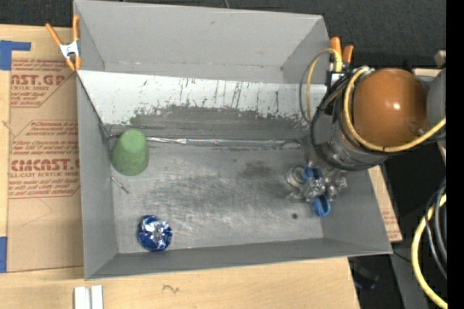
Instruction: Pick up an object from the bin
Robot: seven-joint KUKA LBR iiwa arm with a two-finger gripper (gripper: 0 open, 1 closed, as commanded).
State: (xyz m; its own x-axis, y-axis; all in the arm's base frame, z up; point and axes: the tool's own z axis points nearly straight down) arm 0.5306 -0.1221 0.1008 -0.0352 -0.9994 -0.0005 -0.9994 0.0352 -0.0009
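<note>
Gripper low at the bin's right end, two loose things well apart at the left.

A green cup-shaped thing (pixel 130 151) sits at the left end of the bin (pixel 217 32), close against the left wall where the far wall meets the floor. A small blue-and-white crumpled ball (pixel 154 233) lies nearer, in the near-left corner, just off the near wall. The scuffed grey floor between them and the right end is bare, giving wide room across the middle. At the right, under the arm's round orange cover (pixel 384 108), the gripper (pixel 315 188) with its blue parts hangs low over the floor, close to the right wall and not far from the near one. It is well apart from both things. I cannot tell whether it is spread or closed, nor whether it touches the floor.
</note>
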